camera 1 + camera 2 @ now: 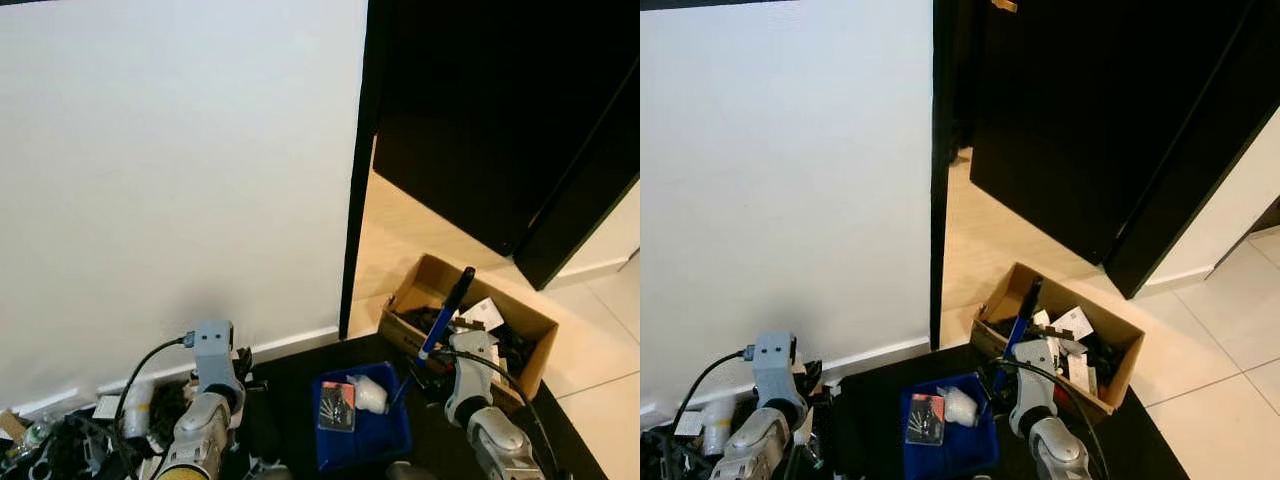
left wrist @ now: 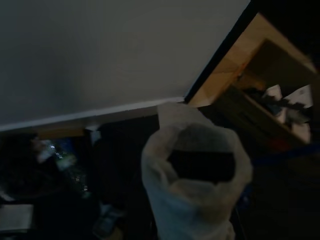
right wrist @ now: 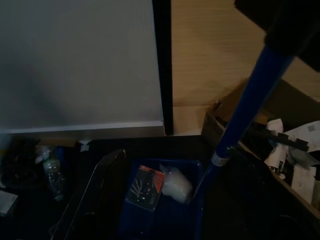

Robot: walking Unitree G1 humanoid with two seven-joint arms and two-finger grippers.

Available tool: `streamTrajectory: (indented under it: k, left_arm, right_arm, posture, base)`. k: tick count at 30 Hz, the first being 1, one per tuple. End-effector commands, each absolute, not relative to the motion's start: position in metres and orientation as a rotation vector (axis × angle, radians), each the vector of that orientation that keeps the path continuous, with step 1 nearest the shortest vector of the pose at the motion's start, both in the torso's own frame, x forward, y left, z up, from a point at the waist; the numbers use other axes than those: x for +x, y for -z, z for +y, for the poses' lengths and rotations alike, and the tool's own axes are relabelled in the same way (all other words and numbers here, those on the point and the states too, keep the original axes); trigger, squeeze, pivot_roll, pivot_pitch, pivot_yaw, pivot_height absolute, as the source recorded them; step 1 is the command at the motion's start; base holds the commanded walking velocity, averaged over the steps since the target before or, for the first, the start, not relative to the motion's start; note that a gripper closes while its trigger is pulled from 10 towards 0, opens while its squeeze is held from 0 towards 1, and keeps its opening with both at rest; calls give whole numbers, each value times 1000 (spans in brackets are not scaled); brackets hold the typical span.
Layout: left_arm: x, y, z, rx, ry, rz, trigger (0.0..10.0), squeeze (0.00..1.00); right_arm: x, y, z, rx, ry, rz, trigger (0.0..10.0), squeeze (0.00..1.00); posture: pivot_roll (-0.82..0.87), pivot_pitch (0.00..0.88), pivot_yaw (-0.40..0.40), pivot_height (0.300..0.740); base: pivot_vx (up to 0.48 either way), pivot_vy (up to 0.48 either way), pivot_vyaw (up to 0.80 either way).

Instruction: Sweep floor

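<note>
A crumpled white bag (image 2: 195, 185) is gaping open close to the camera, dark inside. A white wall (image 2: 100, 55) is rising behind; a cardboard box (image 2: 270, 95) of papers is sitting beyond.

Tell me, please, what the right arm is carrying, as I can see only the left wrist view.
Observer: A blue pole with a black grip rises from the right gripper and slants over an open cardboard box.
Operator: Thank you. What sits beside that gripper?
Observer: A blue tray, holding a packet of screws and a crumpled white object.
Operator: And is the way ahead open?
Observer: A black door stands ajar past the edge of the white wall, with pale floor beyond it.
</note>
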State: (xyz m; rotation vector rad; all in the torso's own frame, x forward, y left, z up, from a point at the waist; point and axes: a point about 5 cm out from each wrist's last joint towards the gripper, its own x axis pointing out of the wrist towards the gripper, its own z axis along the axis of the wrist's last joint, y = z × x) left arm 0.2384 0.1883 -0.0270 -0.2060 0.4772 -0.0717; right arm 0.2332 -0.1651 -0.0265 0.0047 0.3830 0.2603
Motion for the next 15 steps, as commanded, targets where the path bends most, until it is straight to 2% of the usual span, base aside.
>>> streamTrajectory:
  k: [1,2,3,5,12,15]
  left_arm:
    - [235,30,184,-210,87,481,10000,0]
    - [235,30,184,-210,87,481,10000,0]
    - [235,30,180,-111,127,465,10000,0]
    - [237,26,176,-23,159,433,10000,0]
    - [243,26,176,-112,171,438,10000,0]
    - [243,25,176,-132,192,435,10000,0]
  right_arm:
    - [228,30,-168,1,-246,396,10000,0]
    - [228,30,-168,1,-246,396,10000,0]
    - [223,33,-172,-10,-216,413,10000,0]
    - [220,36,-175,-5,-198,426,10000,0]
    - [227,32,-170,-7,-227,398,10000,0]
    - [229,29,-174,19,-182,380,10000,0]
  posture:
    - [73,18,-22,740]
    - [73,18,-22,740]
    - [81,20,-28,740]
    - [78,23,-26,740]
    - [47,49,-2,740]
    - [42,59,4,740]
  base:
    - [0,0,0]
    - [0,0,0]
    - [0,0,0]
    - [0,0,0]
    - [0,0,0]
    - [0,0,0]
